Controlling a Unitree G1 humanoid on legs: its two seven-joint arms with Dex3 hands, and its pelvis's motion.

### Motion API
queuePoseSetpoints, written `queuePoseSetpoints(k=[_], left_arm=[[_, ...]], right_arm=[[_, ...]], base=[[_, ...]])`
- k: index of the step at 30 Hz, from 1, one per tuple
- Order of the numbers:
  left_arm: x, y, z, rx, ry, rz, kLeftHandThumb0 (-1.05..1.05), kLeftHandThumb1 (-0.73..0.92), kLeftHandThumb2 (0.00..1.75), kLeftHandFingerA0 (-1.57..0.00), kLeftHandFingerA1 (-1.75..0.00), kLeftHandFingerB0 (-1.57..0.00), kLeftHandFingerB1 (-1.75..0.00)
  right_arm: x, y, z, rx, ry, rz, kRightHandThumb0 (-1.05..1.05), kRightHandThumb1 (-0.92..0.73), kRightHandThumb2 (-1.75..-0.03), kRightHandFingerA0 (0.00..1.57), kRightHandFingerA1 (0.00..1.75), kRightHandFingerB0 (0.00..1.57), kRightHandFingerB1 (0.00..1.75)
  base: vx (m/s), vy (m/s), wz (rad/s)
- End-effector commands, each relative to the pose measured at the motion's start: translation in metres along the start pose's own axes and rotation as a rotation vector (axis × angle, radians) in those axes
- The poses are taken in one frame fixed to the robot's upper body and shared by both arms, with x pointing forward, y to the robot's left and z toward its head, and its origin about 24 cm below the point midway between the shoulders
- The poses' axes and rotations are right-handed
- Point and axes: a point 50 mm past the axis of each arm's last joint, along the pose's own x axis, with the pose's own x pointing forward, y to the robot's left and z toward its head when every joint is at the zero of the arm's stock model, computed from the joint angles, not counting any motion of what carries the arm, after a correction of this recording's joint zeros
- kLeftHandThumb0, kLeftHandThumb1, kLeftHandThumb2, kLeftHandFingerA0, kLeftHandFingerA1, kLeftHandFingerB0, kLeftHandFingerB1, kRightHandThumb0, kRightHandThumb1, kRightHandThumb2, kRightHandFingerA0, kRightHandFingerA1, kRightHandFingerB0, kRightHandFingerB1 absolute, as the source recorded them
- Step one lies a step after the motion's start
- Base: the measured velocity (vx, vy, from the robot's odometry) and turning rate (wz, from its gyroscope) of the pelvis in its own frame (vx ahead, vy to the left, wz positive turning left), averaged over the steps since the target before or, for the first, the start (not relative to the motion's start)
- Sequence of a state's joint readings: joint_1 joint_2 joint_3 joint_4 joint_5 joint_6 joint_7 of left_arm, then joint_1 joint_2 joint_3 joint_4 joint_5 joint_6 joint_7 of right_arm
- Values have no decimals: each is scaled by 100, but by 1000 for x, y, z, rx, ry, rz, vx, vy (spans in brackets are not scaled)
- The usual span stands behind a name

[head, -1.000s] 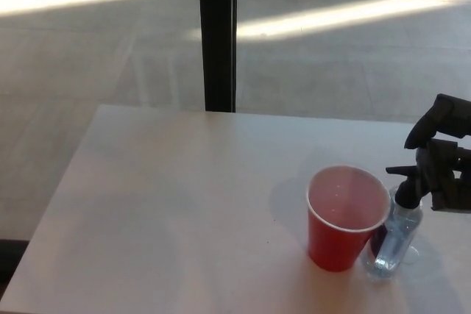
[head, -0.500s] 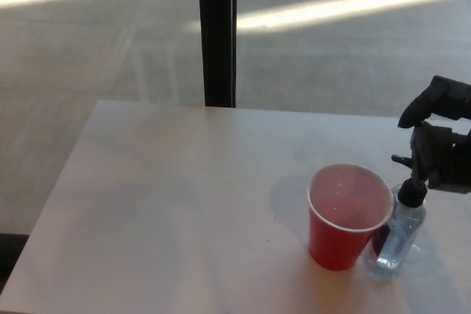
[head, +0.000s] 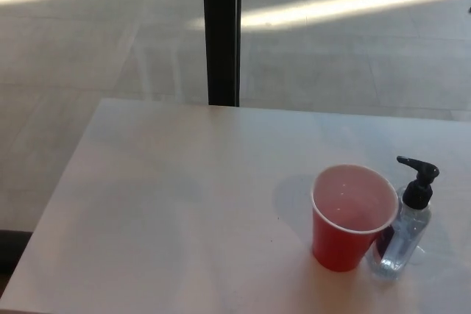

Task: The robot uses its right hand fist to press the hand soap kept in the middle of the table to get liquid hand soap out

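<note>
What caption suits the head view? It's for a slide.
Red cup and soap bottle stand side by side on the white table; no hand visible.

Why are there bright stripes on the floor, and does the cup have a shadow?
In the head view, sunlight falls in bright bands across the floor beyond the table, washing out detail there. The red cup throws a soft shadow to its left on the tabletop. The clear soap bottle beside it looks a little blurry.
</note>
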State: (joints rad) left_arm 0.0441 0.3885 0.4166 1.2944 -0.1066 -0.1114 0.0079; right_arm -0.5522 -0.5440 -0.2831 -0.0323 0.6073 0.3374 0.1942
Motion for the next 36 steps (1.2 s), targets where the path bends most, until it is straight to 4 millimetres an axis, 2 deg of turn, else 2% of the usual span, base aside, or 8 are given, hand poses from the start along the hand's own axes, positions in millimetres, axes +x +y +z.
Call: queuePoseSetpoints(k=[1,13,14,16,28,32,33,36], left_arm=[[0,19,6,-7,-11,50,-52,64,59,-75,-68,-60,-53],[1,18,7,2,-12,52,-52,63,59,-74,-69,-63,-55],[1,18,7,3,-14,50,-52,63,59,-73,-70,-61,-54],[1,17,8,-5,-22,43,-53,62,59,-76,-73,-61,-55],[1,16,7,9,-8,41,-53,63,59,-74,-70,-61,-54],[1,17,8,6,-11,39,-51,64,59,-71,-68,-61,-55],[1,19,7,7,-14,39,-51,64,59,-72,-68,-61,-54],[0,18,7,23,-18,31,-52,64,59,-75,-73,-60,-56]], right_arm=[[-58,-84,89,257,-85,-279,-33,-36,-109,105,166,86,130],[-207,-183,24,207,1,-965,-36,-26,-122,148,149,113,125],[-236,-187,6,193,34,-1073,-51,-7,-166,125,172,101,154],[-283,-188,-26,178,83,-1294,-63,-31,-116,149,155,90,112],[-389,-147,-119,177,518,-1791,-55,-55,-119,115,173,47,101],[-398,-135,-134,187,627,-1795,-54,-56,-124,121,142,56,100],[-404,-131,-138,262,620,-1797,-48,-58,-124,110,175,56,151],[-410,-127,-144,253,679,-1767,-49,-65,-123,102,165,66,123]], base=[[0,0,0],[0,0,0],[0,0,0],[0,0,0],[0,0,0],[0,0,0],[0,0,0],[0,0,0]])
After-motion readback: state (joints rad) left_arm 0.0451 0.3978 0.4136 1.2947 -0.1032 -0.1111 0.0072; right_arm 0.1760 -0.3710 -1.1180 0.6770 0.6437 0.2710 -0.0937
